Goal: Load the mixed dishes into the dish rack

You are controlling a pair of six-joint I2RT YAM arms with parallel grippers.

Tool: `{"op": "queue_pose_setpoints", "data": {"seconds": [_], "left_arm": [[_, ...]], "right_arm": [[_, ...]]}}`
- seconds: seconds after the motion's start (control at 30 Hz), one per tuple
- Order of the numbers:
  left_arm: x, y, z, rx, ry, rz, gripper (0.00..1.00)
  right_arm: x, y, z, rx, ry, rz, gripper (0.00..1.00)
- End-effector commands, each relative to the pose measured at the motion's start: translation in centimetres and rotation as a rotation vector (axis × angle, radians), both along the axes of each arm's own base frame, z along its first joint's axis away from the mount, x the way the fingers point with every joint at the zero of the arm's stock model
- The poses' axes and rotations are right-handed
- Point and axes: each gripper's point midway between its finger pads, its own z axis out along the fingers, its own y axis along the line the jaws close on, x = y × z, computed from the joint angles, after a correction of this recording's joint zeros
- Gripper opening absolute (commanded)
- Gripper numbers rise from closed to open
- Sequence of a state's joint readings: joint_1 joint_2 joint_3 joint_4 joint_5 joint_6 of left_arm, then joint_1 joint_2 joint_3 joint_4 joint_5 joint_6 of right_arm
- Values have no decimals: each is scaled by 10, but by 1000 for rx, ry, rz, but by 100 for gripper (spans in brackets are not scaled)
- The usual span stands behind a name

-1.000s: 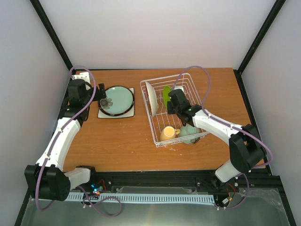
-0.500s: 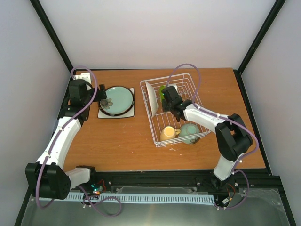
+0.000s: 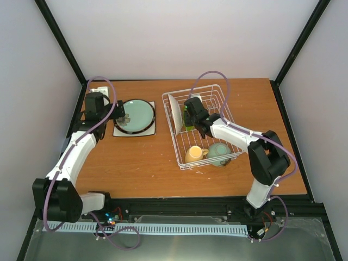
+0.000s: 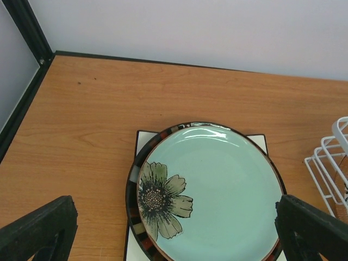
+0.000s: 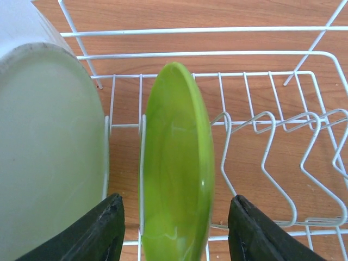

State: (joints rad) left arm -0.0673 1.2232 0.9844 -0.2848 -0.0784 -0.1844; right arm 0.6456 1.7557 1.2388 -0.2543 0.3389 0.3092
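Since the lime green plate is now standing in the dish rack, the right gripper fingers are flanking it loosely; the left gripper, spread wide, is nearing the pale teal plate.

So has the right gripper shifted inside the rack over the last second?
Yes. The right gripper has moved left across the dish rack, ending closer to the white plate standing at the rack's left side.

A robot test cell in a lab. Plain white panels and black posts box in the table beyond the fingers, and bare wiring sits near the arm bases.
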Motion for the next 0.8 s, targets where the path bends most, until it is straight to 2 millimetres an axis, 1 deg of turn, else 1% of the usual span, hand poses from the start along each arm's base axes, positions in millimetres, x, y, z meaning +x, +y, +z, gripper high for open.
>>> {"op": "queue_pose_setpoints", "data": {"seconds": [0.0,0.1,0.17,0.27,0.3,0.37,0.4,0.43,0.5,0.6,0.67,0.77], "left_arm": [[6,1,-18,-19,46,-1,100],[8,5,-44,-86,126,-21,100],[9,12,-58,-163,164,-25,99],[10,22,-72,-241,190,-30,92],[12,23,-75,-249,200,-36,86],[17,24,-81,-265,221,-42,62],[20,24,-84,-277,236,-46,53],[23,22,-89,-292,254,-58,50],[30,16,-97,-326,283,-94,48],[38,9,-108,-362,320,-132,45],[43,9,-115,-364,337,-131,46],[46,11,-122,-357,354,-126,49]], "right_arm": [[-4,-10,37,30,-80,-48,53],[-12,-26,64,49,-145,-84,53],[-20,-36,85,66,-192,-99,54],[-32,-50,108,81,-236,-117,55],[-36,-53,116,89,-250,-119,55],[-41,-58,127,99,-270,-121,55],[-44,-61,132,106,-279,-121,55],[-45,-62,135,109,-284,-120,55],[-49,-64,143,121,-297,-118,55],[-52,-67,147,128,-306,-119,55],[-54,-69,147,128,-305,-120,55],[-55,-71,148,131,-307,-120,55]]}}
